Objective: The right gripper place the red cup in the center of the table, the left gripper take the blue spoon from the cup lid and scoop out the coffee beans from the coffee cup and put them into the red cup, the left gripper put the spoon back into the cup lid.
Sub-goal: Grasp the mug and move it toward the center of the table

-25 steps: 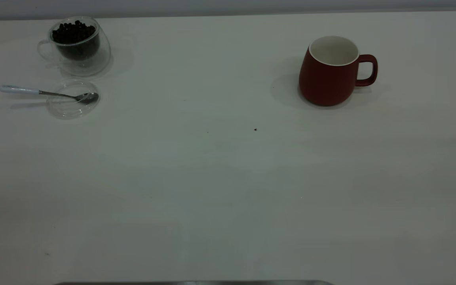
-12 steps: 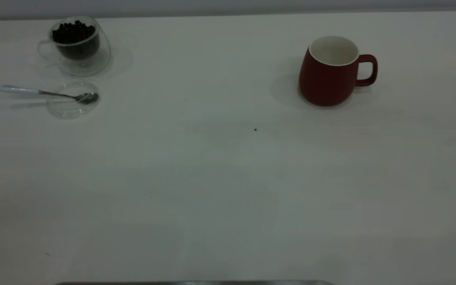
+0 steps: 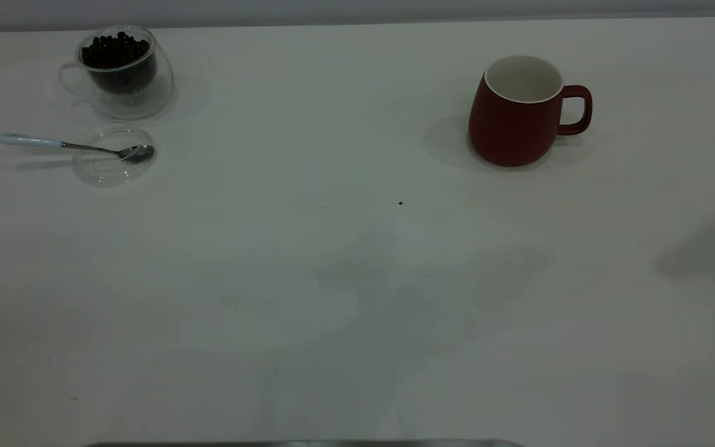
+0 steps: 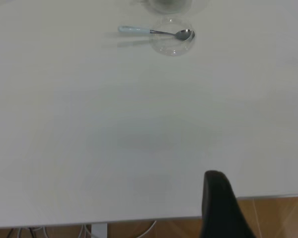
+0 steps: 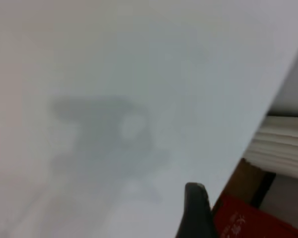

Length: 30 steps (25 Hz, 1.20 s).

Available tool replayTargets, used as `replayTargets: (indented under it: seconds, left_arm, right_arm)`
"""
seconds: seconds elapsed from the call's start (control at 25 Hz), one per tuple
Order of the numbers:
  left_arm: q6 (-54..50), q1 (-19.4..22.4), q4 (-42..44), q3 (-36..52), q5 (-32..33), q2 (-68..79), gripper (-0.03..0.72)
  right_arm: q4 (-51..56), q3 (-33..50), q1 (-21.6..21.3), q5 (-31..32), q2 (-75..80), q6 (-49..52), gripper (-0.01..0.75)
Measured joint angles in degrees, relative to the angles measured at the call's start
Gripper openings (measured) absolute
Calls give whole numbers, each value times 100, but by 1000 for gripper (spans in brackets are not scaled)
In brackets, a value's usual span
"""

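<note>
On my exterior feed neither arm is in sight; only a soft shadow falls on the table [image 3: 357, 279] near its right edge. The red cup [image 3: 514, 115] stands upright toward the far right, handle pointing right, its white inside showing nothing in it. Far left, the coffee cup [image 3: 123, 71] holds a heap of coffee beans [image 3: 114, 51]. Just in front of it lies the cup lid [image 3: 114, 162], with the blue spoon [image 3: 72, 146] resting across it, bowl inside the lid and pale handle sticking out to the left. A dark speck [image 3: 400, 203] sits near the table's middle.

My left wrist feed shows the left gripper [image 4: 223, 208] only as one dark finger over the table's near edge, holding nothing (how wide it stands I cannot tell). The spoon [image 4: 156, 32] and lid [image 4: 174, 42] lie well ahead of it, far across the white top. Wood-coloured floor shows beyond the table's edge.

My right wrist feed shows one dark finger of the right gripper [image 5: 196, 213] above the bare table near its edge, its shadow beneath it, and its opening I cannot tell. A red box [image 5: 253, 220] and a white stack [image 5: 283, 146] sit beyond the edge.
</note>
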Motion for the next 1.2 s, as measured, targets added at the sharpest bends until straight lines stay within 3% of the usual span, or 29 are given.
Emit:
replayTargets:
  seconds: [0.4, 0.68, 1.2]
  left_arm:
    - [0, 0, 0, 0, 0, 0, 464]
    - [0, 0, 0, 0, 0, 0, 464]
    - [5, 0, 0, 0, 0, 0, 464]
  right_arm:
    - [-278, -220, 866, -1293, 2414, -730, 590]
    - [-358, -1419, 900, -1036, 3972, -842, 590]
    - [-363, -3127, 900, -1156, 5560, -1630, 590]
